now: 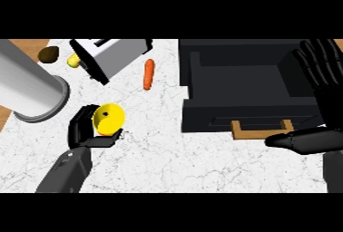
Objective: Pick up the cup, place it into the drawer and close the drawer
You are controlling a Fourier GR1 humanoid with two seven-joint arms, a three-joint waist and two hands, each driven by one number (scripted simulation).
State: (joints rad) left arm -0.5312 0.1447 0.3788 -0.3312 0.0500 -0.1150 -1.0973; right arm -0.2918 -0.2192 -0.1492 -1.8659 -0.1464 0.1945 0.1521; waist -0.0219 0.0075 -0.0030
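Head view: we look steeply down on one white marble-patterned counter (201, 154), and we place everything relative to the drawer.
Drawer: we count one dark grey box-shaped open drawer (248, 86), with flat walls, a hollow inside and one tan wooden handle (261, 131) on its near face.
Cup: we count one bright yellow, smooth, round cup (108, 118), well to the left of the drawer, tipped so that its round face shows towards us.
Left hand: one black left hand (90, 131) on a grey forearm coming up from the lower edge, its fingers and thumb curled round the yellow cup and partly hiding it.
Right hand: one black right hand (321, 68) beside the drawer's right wall, fingers straight, spread and pointing up, holding nothing; its thumb lies near the handle.
Carrot: one slim orange tapered carrot (149, 74), just left of the drawer's far left corner.
Toaster: one white boxy toaster (110, 54) with dark slots, tilted in view, farther left of the drawer than the carrot.
Cylinder: one large pale grey smooth cylinder (30, 90), far left of the drawer, its end rimmed in darker grey.
Small items: one brown rounded lump (48, 54) and one yellow-green piece (74, 60), both beyond the toaster from the drawer; what they are we cannot tell.
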